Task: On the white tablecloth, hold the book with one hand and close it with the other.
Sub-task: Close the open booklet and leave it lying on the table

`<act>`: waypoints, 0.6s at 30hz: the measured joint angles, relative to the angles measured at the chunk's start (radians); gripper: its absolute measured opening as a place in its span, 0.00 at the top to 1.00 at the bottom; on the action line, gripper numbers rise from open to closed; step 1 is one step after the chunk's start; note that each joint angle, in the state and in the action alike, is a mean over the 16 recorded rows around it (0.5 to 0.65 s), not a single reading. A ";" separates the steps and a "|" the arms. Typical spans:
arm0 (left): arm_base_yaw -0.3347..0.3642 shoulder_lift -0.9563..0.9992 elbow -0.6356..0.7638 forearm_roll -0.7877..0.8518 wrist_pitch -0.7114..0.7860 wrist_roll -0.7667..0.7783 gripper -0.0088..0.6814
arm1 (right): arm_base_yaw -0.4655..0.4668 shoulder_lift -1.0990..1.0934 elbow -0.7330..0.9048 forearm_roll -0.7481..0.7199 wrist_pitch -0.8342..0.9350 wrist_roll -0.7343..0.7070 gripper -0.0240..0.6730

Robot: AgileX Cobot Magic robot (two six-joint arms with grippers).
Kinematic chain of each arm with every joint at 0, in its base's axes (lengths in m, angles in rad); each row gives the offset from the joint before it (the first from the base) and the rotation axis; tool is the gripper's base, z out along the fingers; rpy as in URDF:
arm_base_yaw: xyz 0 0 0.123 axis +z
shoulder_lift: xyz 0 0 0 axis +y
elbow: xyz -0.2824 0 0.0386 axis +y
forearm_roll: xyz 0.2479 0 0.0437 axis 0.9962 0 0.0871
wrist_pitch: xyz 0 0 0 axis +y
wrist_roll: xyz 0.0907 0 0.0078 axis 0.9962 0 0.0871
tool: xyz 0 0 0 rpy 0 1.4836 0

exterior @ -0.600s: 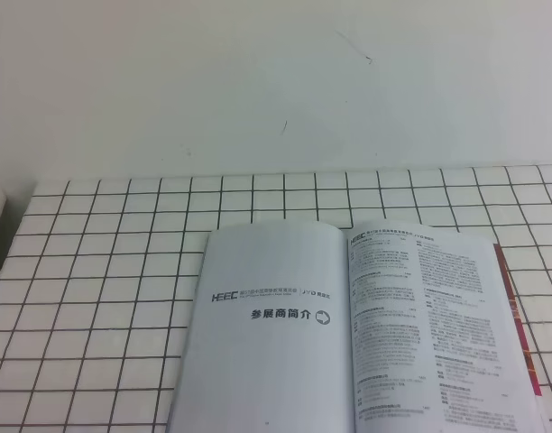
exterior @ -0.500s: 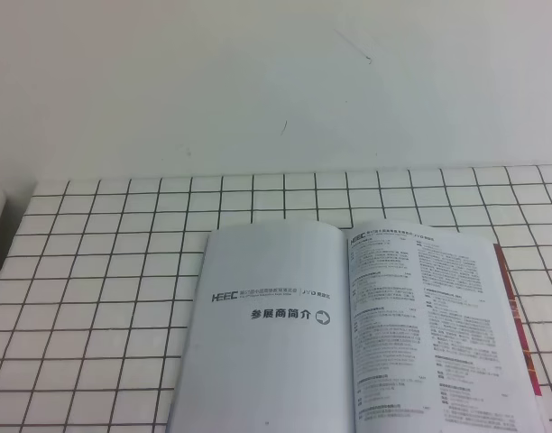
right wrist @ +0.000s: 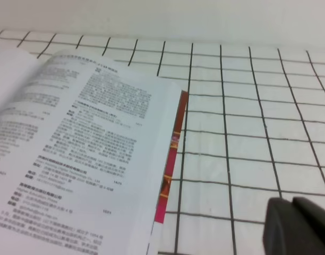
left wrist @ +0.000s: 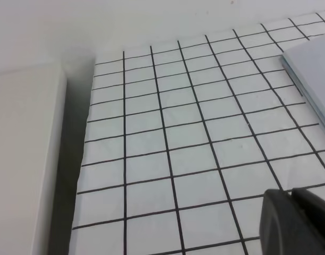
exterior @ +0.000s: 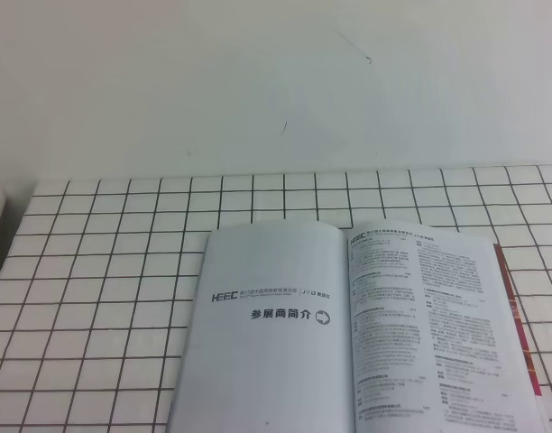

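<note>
Paper pages of the book (exterior: pixel 357 334) lie open, face up, on the white tablecloth (exterior: pixel 114 271); expect light, limp, slippery sheets. Pin the left page and lift the right fore-edge by its red strip. Only the right wrist view shows that strip closely. Left pincer (left wrist: pixel 298 223) and right pincer (right wrist: pixel 298 226) appear only as dark corners, apparently empty; opening cannot be judged.

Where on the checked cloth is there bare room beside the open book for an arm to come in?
The white tablecloth lies bare left of the book, out to the cloth's left edge, and in a strip between the book's top edge and the wall. On the right a wide bare stretch shows beside the red cover edge. The book fills the near middle.
</note>
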 joint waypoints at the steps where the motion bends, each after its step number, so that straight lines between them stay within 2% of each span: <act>1: 0.000 0.000 0.000 -0.010 -0.005 0.000 0.99 | 0.000 0.000 0.001 0.000 -0.012 0.000 0.97; 11: 0.000 0.000 0.005 -0.125 -0.056 0.026 0.99 | 0.000 0.000 0.006 0.000 -0.125 0.000 0.97; 18: 0.000 0.000 0.005 -0.162 -0.041 0.081 0.99 | 0.000 0.000 0.006 0.000 -0.115 0.000 0.97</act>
